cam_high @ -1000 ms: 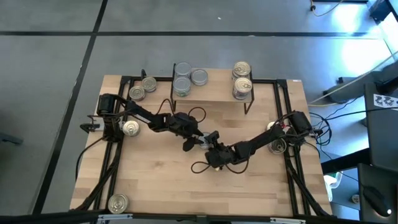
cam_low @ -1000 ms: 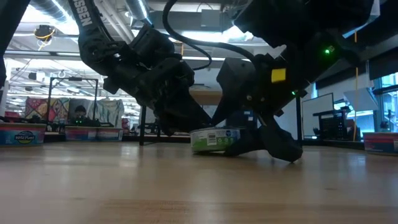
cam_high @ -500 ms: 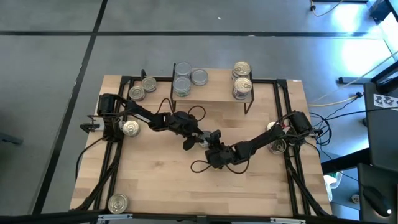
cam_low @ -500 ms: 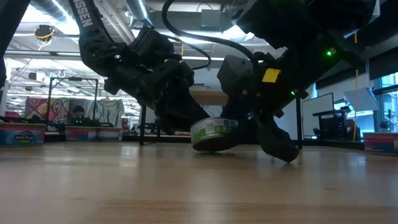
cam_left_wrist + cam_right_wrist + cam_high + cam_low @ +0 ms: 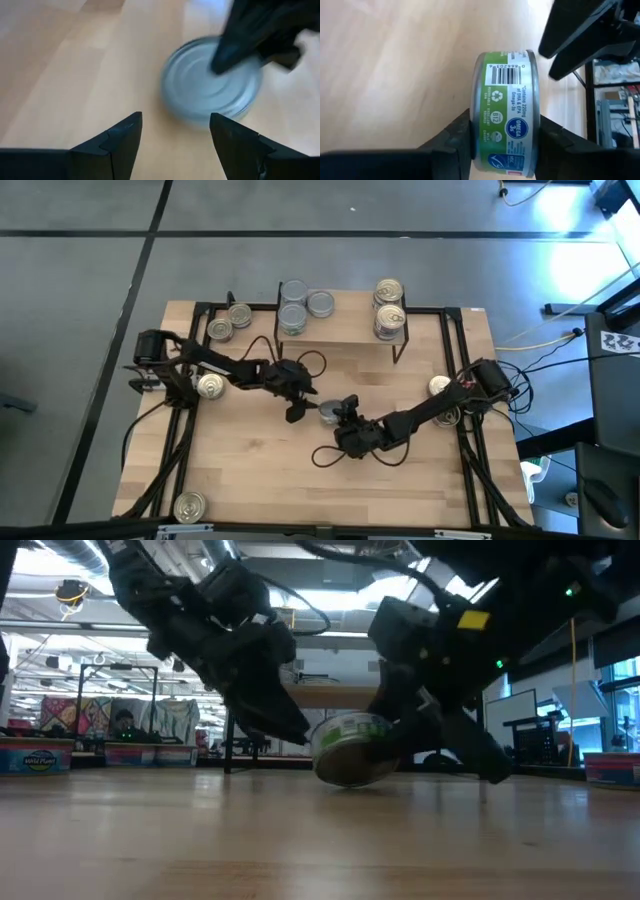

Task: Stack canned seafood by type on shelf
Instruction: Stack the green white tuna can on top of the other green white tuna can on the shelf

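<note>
- High view: right gripper (image 5: 335, 414) fingers clamp a green-labelled can (image 5: 329, 412) at mid-table, tilted off the wood.
- Left gripper (image 5: 297, 409), fingers spread and empty, sits just beside that can.
- Beyond both, the shelf (image 5: 345, 326) carries stacked cans (image 5: 292, 313).

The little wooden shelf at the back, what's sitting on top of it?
The shelf holds silver-topped cans on its left part and gold-topped cans at its right end. Seen from straight above, stacked cans cover whatever lies beneath them, so each pile's count cannot be told.
</note>
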Action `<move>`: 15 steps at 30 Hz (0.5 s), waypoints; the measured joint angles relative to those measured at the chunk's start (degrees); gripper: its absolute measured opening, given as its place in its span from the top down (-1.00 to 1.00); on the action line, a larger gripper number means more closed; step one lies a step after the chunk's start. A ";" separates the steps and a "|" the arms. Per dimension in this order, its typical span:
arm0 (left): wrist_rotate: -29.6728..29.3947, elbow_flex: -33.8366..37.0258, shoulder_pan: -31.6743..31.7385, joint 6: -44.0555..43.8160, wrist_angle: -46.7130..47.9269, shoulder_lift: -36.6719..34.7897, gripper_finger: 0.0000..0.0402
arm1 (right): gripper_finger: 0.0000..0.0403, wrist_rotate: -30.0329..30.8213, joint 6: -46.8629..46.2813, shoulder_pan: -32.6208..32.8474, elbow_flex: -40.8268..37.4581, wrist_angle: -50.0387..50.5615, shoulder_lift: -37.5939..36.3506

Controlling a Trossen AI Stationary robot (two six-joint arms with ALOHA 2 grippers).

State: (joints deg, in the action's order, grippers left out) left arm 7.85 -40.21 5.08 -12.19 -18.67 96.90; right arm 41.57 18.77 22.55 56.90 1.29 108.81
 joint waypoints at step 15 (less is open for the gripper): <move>-15.83 6.01 -9.67 -0.54 18.86 -16.14 -0.16 | 0.29 5.63 13.25 -4.20 0.53 1.68 -13.31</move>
State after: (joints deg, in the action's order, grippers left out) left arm -7.98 -34.20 -4.59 -12.73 0.18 80.76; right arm 47.20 32.02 18.34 57.43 2.97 95.50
